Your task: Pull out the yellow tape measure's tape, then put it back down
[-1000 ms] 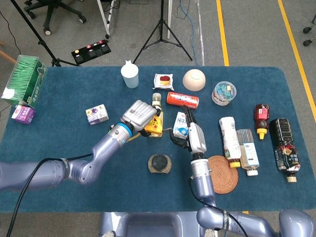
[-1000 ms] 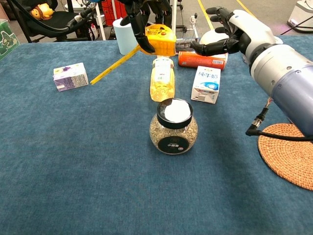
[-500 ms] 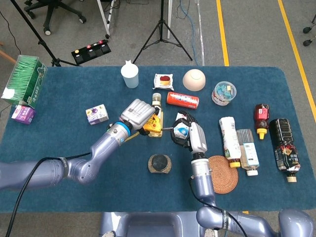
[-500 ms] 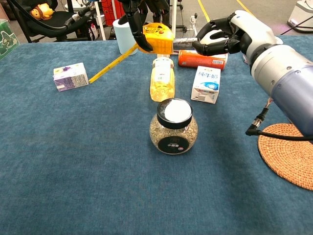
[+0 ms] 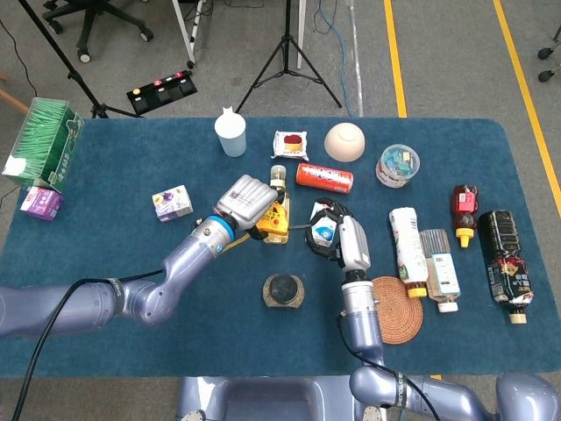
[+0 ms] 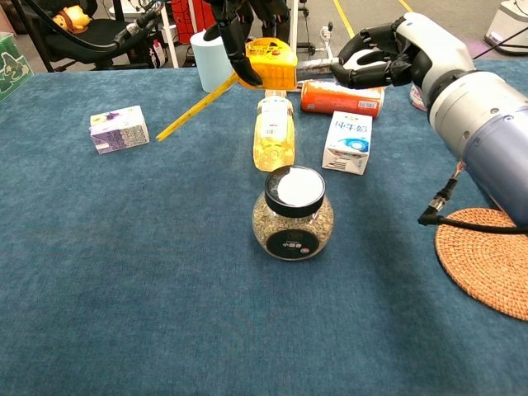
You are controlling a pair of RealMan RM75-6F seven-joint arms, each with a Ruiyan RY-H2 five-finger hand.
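Chest view: left hand (image 6: 235,25) gripping yellow tape measure (image 6: 271,64) above table (image 6: 124,272); right hand (image 6: 394,56) pinching tape (image 6: 318,63), pulled out slightly.

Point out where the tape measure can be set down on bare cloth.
Bare cloth lies between the purple carton and the glass jar, and across the near edge of the table. It is crowded around the yellow bottle, milk carton and red can, below the tape measure in the left hand.

No legible text on any item
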